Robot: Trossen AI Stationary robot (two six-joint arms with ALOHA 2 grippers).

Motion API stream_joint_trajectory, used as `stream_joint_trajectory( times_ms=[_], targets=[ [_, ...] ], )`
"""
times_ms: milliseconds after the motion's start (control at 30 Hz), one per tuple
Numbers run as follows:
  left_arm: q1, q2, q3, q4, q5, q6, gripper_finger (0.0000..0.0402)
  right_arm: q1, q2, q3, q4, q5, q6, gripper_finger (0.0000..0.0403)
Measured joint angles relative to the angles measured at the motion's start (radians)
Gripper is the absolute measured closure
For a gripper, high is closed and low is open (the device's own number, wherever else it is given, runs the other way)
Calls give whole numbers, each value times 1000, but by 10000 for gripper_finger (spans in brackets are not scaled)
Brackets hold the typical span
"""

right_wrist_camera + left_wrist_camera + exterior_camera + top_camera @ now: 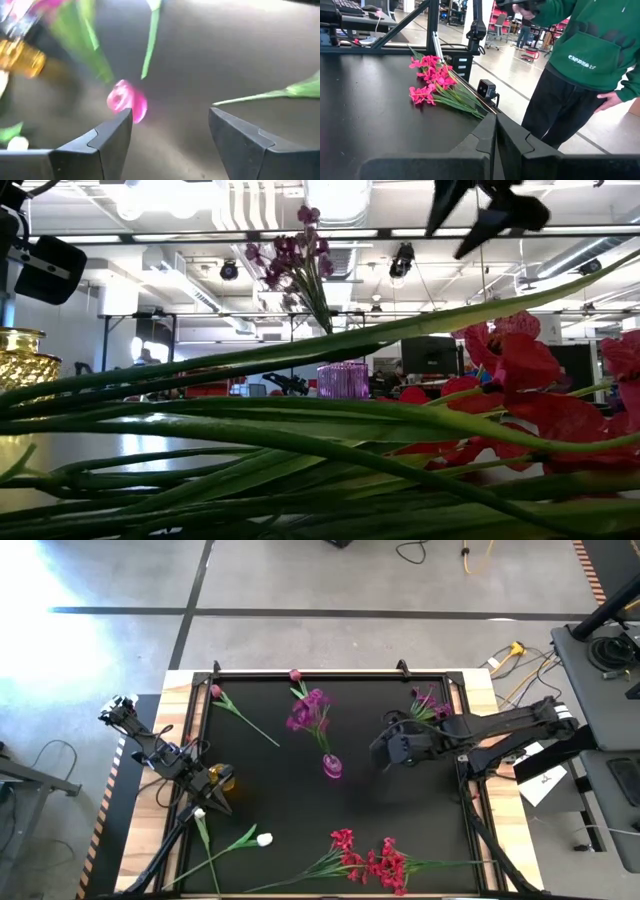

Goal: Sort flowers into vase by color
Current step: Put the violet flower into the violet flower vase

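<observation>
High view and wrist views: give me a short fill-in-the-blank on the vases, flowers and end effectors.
1. The purple flowers stand in the ____ vase.
2. The right end effector has its fingers ____.
3. The left end effector hangs beside the ____ vase.
4. The white tulip lies on the ____.

Missing: pink; open; gold; table

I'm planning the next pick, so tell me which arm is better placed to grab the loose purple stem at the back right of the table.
Right, probably. The right gripper hovers open just in front of that purple stem; the left gripper sits shut across the table by the gold vase.
</observation>
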Motion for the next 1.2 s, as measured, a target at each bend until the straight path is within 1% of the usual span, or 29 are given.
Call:
stream_joint_trajectory(
  times_ms=[100,333,467,633,767,867,1033,1200],
  targets=[
    [0,0,0,0,0,0,402,-41,-24,-60,-7,38,110,156],
    [0,0,0,0,0,0,402,-215,-17,-233,5,37,290,171],
    [0,0,0,0,0,0,402,-343,-16,-331,108,22,297,178],
    [0,0,0,0,0,0,402,-522,-15,-433,247,-93,291,181],
    [0,0,0,0,0,0,402,-629,-15,-486,251,-122,279,176],
    [0,0,0,0,0,0,402,-691,-15,-515,247,-144,286,170],
    [0,0,0,0,0,0,402,-771,6,-569,318,-159,299,163],
    [0,0,0,0,0,0,402,-835,69,-611,399,-208,304,171]
  ],
)
